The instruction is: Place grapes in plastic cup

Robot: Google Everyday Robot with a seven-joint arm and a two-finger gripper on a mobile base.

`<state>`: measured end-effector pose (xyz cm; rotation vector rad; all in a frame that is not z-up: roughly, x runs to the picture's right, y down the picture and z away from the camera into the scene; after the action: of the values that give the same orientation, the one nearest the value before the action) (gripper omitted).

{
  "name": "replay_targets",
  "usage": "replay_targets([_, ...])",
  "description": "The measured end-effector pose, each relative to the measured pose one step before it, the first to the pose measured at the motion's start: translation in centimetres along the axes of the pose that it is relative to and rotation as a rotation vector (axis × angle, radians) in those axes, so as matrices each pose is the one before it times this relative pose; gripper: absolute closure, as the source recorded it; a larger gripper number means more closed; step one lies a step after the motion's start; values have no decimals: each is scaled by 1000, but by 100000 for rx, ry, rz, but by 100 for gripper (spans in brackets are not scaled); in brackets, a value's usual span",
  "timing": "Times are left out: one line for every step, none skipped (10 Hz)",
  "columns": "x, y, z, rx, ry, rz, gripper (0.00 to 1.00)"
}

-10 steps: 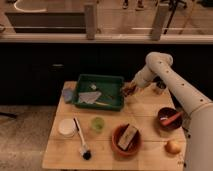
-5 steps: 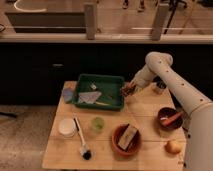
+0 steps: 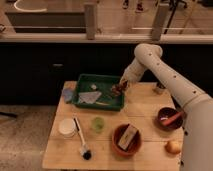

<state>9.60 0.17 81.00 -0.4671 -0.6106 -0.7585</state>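
The gripper point(image 3: 121, 86) is pinching fully shut on what looks like the grapes point(image 3: 117, 91), a dark bunch sitting between its fingertips at the right-hand end of the green tray point(image 3: 100, 76), the arm angling down from above so the fingers are clearing the tray wall. The plastic cup point(image 3: 98, 124) is standing upright, mouth open to receive the fruit, well apart from the fingers and nearer the camera, past the tray's front rim on the wooden table point(image 3: 145, 102), with the orange bowl point(image 3: 116, 146) just beside it
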Motion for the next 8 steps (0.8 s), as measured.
replay_targets([-1587, -276, 538, -1936, -2115, -4936, 100])
replay_targets([-1473, -299, 533, -1901, -2251, -4651, 100])
replay_targets([-1289, -322, 573, -2032, -2234, -4127, 100])
replay_targets([-1038, -751, 586, -1231, -1725, -3775, 100])
replay_targets([-938, -452, 594, -1713, -1934, -3352, 100])
replay_targets([-920, -484, 797, -1846, -2285, -3318, 100])
replay_targets([-26, -42, -51, 42, -23, -109, 100])
replay_targets([-4, 52, 21, -61, -56, 48, 100])
